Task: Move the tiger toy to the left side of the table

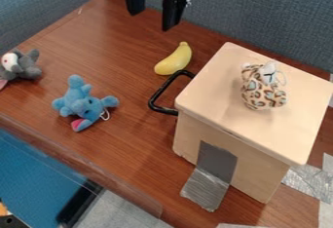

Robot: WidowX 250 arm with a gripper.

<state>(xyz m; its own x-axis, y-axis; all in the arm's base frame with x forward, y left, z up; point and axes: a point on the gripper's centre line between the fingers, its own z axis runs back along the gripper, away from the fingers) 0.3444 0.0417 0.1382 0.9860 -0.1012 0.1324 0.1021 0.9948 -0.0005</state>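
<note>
Spotted tiger toy sits on top of the box, gripper open above the desk

The tiger toy (262, 93), cream with brown and grey spots, rests on the pale lid of a box (218, 107) on the right side of the brown desk (107, 42). It is towards the back of the lid, its white-marked head pointing to the far edge and a thin loop of string beside it.

The black gripper (152, 20) hangs at the top of the view, over the far part of the desk and well apart from the toy. Its two fingers stand wide apart, with nothing held between them.

A black handle (158, 95) juts from the left side of the box, and a strip of grey tape (216, 162) runs down its front onto the desk. Just beyond the handle lies a yellow banana (174, 60). Farther left, a blue plush toy (83, 103) with a pink patch lies on the desk, and a grey plush toy (25, 66) is at the view's left edge. More tape, silvery and creased (311, 180), is stuck to the desk right of the box.
</note>
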